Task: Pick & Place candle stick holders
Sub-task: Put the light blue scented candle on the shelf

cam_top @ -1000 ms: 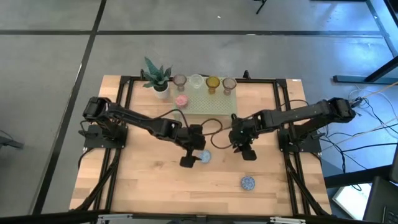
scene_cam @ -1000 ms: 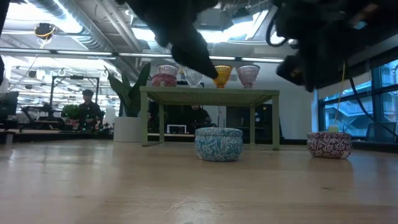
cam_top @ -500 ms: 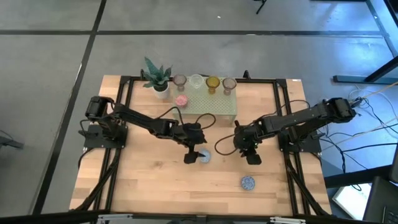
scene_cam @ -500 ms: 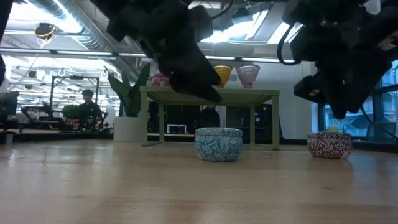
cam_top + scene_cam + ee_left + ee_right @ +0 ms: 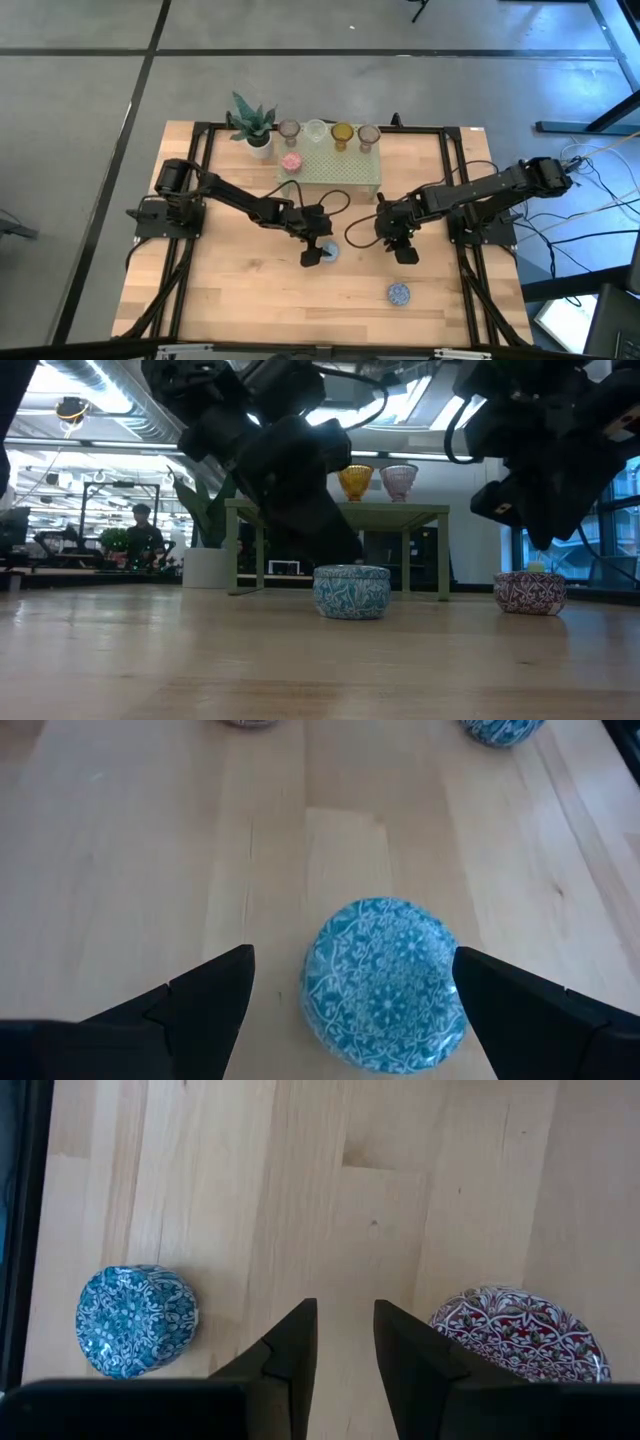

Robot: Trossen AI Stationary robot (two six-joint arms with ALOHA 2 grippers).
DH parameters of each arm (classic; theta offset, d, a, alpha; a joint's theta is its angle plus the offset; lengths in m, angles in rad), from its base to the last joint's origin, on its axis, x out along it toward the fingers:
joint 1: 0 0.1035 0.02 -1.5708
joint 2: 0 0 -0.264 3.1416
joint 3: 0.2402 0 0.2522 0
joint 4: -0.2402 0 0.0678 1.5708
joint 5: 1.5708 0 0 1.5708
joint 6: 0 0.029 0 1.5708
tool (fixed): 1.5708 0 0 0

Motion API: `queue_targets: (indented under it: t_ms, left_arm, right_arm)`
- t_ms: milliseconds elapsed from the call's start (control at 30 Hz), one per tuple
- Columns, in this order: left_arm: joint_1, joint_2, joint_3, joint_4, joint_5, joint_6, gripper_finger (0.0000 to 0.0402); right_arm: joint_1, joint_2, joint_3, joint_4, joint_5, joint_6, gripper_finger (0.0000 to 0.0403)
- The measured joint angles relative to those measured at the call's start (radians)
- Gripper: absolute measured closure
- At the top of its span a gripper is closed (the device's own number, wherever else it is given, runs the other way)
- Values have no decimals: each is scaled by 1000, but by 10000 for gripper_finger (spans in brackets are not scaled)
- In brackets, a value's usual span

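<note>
A blue mosaic candle holder (image 5: 329,250) stands on the table's middle and also shows in the low view (image 5: 351,591). My left gripper (image 5: 318,252) is open and low over it. In the left wrist view its two fingers stand on either side of the holder (image 5: 385,985); I cannot tell whether they touch it. My right gripper (image 5: 400,247) hangs above the table to the right, its fingers (image 5: 345,1315) almost together and empty. A red mosaic holder (image 5: 520,1330) stands beside it, and a second blue one (image 5: 398,293) stands nearer the front edge.
The pale green perforated stand (image 5: 335,168) is at the back, with several glass holders on and behind it, among them an amber one (image 5: 342,132) and a pink one (image 5: 291,160). A small potted plant (image 5: 252,125) stands at its left. Bare wood lies at the near left.
My left gripper has come down and a little toward the table's right, from above the blue holder to around it. My right gripper has dropped slightly toward the near edge, then stayed. No holder has moved.
</note>
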Motion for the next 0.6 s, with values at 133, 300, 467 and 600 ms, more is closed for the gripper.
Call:
queue_targets:
  t_ms: [133,300,467,600]
  left_arm:
    - [-7,0,0,2,6,0,64]
    - [-32,0,0,1,3,11,64]
    - [-63,0,-1,5,-9,74,64]
    - [-74,0,-1,6,-15,86,64]
  right_arm:
    - [0,0,0,0,0,-4,298]
    - [0,0,0,0,0,-4,298]
    - [0,0,0,0,0,-6,298]
    - [0,0,0,-1,0,-6,298]
